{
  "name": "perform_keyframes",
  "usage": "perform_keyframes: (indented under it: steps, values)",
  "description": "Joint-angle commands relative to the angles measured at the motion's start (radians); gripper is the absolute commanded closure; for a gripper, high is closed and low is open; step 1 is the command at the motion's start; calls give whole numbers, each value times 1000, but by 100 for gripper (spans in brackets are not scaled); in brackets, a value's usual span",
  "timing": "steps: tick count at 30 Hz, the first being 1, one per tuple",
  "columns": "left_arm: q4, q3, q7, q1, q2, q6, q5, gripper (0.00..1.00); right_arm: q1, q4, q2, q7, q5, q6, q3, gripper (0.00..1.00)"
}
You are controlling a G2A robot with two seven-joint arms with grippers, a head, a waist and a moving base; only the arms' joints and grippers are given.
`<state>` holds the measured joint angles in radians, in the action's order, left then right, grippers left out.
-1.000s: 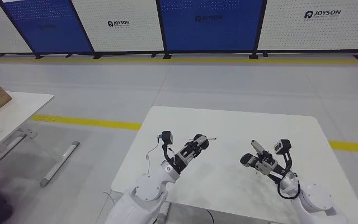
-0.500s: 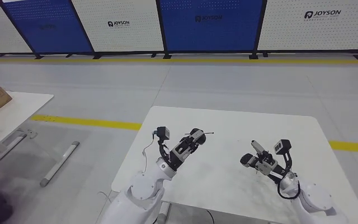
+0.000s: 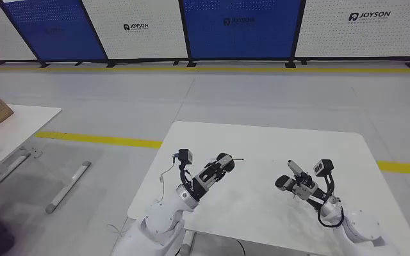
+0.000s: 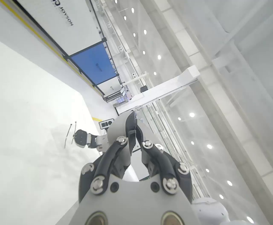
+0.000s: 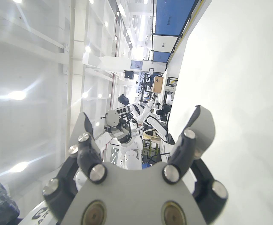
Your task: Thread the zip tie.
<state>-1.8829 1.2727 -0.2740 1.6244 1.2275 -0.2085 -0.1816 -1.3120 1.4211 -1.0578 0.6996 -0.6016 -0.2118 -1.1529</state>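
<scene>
One zip tie (image 3: 238, 159) pinched in left fingers (image 3: 224, 162); right fingers (image 5: 201, 124) gape empty, well apart.

Dark logo lettering on 2 white boards of the far partition: the left white panel (image 3: 136, 27) and the right white panel (image 3: 369, 15), the print larger on the right. Dark lettering on the middle blue panel (image 3: 238, 20), reading JOYSON. In the left wrist view, dark lettering seen sideways on a white board (image 4: 70, 20). In the right wrist view, a small dark mark on a cardboard box (image 5: 158, 81) and a poster (image 5: 135, 64) on a pillar, print unreadable
</scene>
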Motion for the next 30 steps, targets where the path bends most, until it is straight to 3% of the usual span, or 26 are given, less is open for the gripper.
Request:
perform_keyframes:
  steps: [1,7,10,12,22,25,30]
  values:
    - [63,-14,2,-17,2,14,-4,100,0,0,0,0,0,0,0,0]
    - [226,-71,18,-85,10,56,26,100,0,0,0,0,0,0,0,0]
    - [279,-92,19,-112,14,65,20,100,0,0,0,0,0,0,0,0]
    - [287,-98,18,-118,16,69,15,100,0,0,0,0,0,0,0,0]
    - [286,-99,19,-119,16,69,14,100,0,0,0,0,0,0,0,0]
    - [240,-101,27,-111,15,47,20,100,0,0,0,0,0,0,0,0]
    - [86,-56,51,-54,5,8,49,100,0,0,0,0,0,0,0,0]
